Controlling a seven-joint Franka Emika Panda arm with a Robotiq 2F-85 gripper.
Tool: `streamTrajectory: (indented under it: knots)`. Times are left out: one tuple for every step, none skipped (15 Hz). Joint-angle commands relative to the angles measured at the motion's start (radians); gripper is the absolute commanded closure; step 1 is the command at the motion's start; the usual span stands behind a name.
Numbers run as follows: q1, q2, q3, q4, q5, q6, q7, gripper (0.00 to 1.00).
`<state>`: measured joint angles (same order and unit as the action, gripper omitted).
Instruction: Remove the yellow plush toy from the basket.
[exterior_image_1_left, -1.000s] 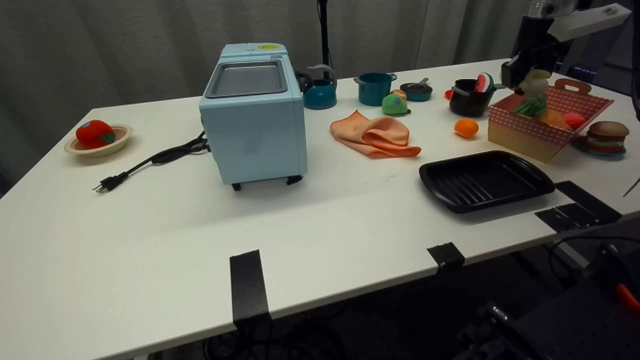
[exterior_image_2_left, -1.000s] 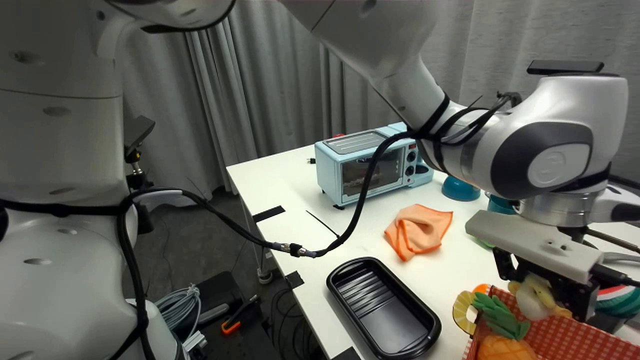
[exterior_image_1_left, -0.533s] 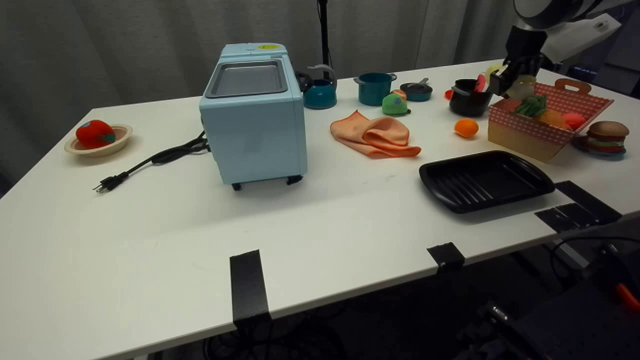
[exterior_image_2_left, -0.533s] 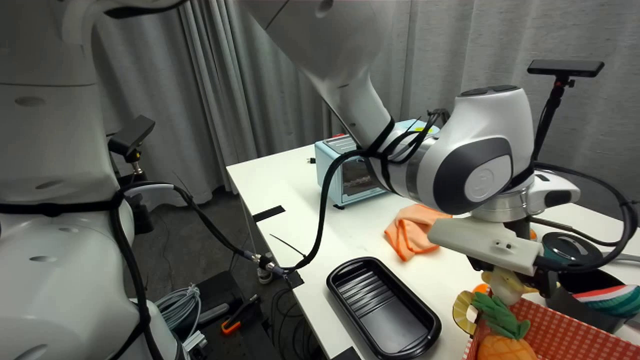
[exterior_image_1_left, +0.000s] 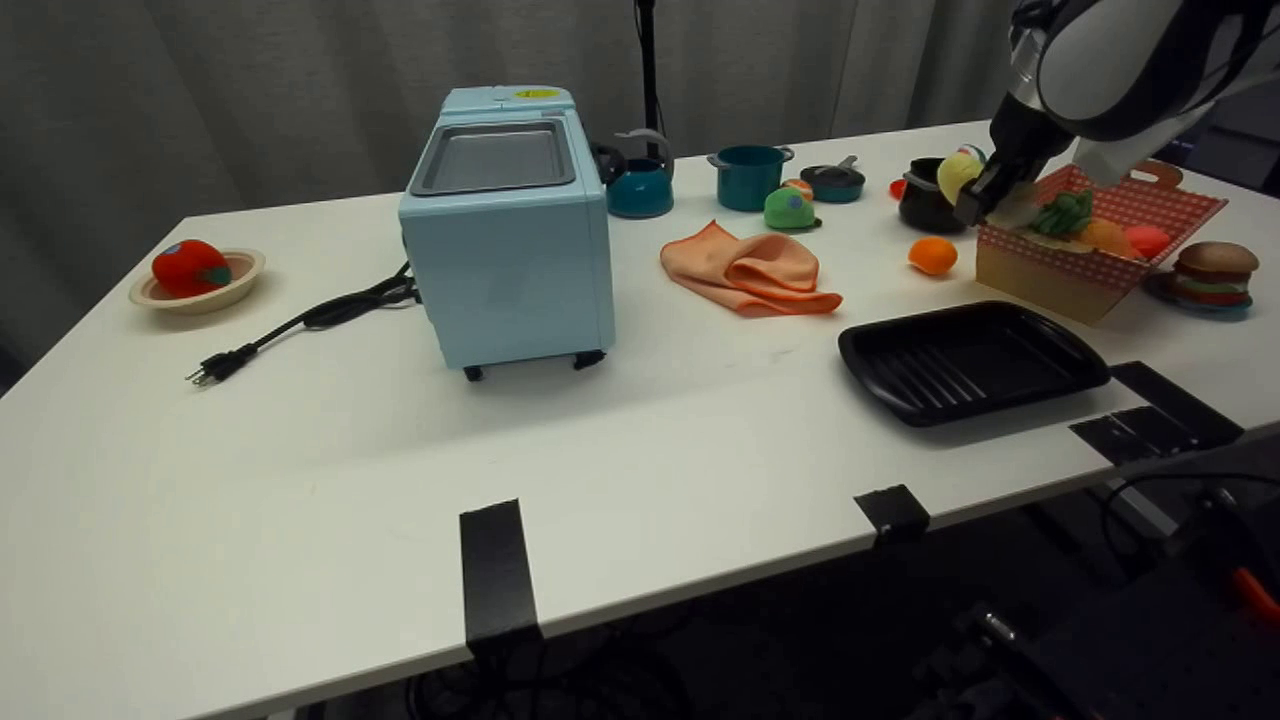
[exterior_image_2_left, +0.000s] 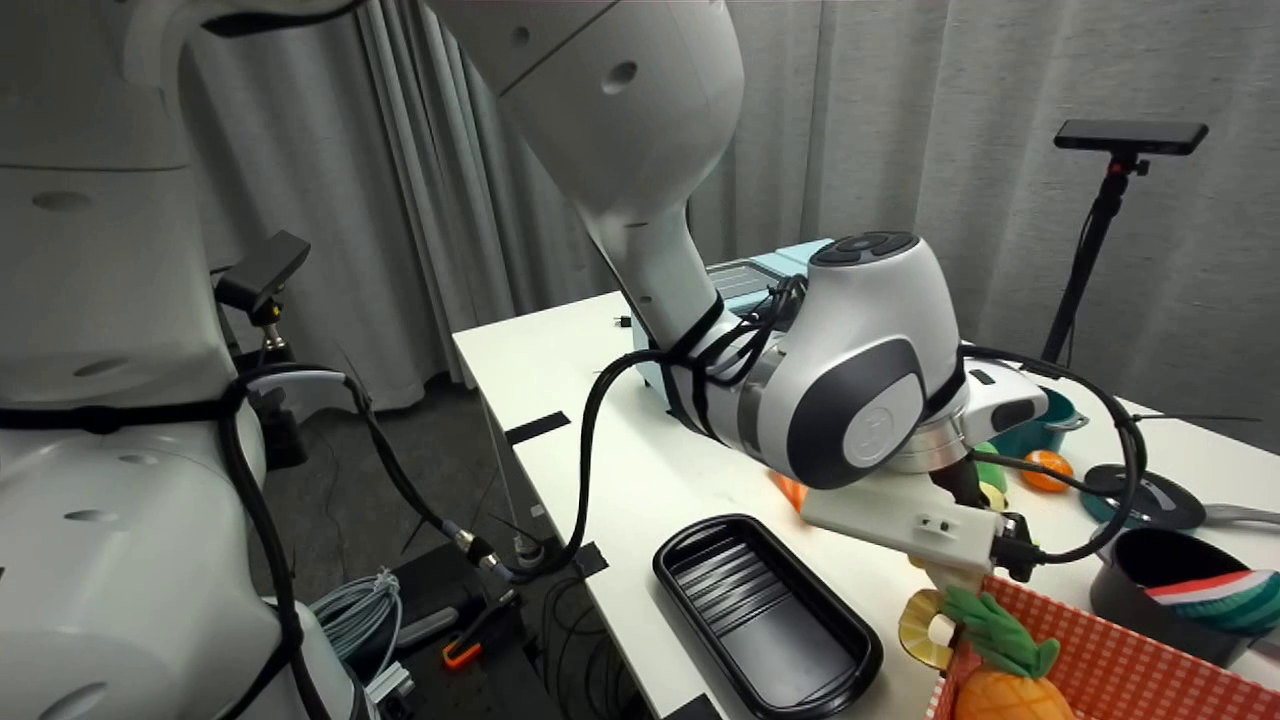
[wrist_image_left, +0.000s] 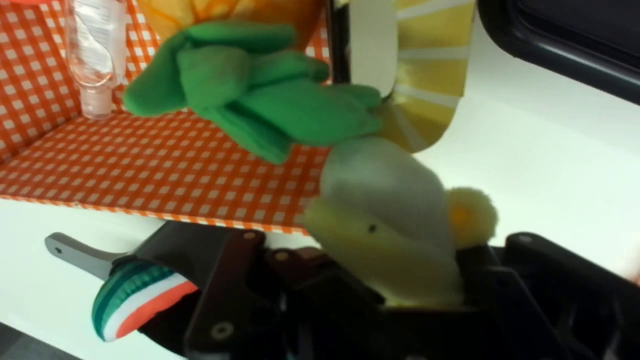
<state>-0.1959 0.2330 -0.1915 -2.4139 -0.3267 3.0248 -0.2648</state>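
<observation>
Room between basket (exterior_image_1_left: 1040, 282) and cloth (exterior_image_1_left: 750, 272), orange ball (exterior_image_1_left: 933, 256) in the way

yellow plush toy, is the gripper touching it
Touching. The wrist view shows the yellow plush toy wedged in the gripper, its sides against the black fingers.

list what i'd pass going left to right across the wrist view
In order: clear bottle → pineapple toy → yellow plush toy → black tray. The watermelon toy, lower in the picture, overlaps the clear bottle's span, so it is left out.
</observation>
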Motion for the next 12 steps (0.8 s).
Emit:
streamTrajectory:
  knots:
    - [0.003,-0.03,0.001,-0.061,-0.011,0.075,-0.045,0.74]
    - [0.003,-0.029,0.0,-0.066,-0.011,0.088,-0.049,0.67]
    - [0.001,-0.028,0.002,-0.07,-0.008,0.1,-0.055,0.6]
    - [0.0,-0.028,0.002,-0.074,-0.008,0.112,-0.06,0.53]
    - [-0.002,-0.028,0.003,-0.078,-0.006,0.125,-0.064,0.44]
    - [-0.002,-0.027,0.002,-0.079,-0.006,0.136,-0.065,0.38]
    - [-0.002,-0.026,0.002,-0.081,-0.005,0.147,-0.066,0.28]
    - [-0.008,-0.025,0.01,-0.087,0.0,0.168,-0.069,0.22]
    - [-0.013,-0.026,0.016,-0.092,0.003,0.183,-0.071,0.13]
    - [-0.016,-0.027,0.019,-0.096,0.004,0.194,-0.072,0.07]
    - [-0.037,-0.029,0.039,-0.099,-0.001,0.204,-0.071,0.0]
    - [-0.048,-0.03,0.052,-0.103,0.0,0.215,-0.071,0.0]
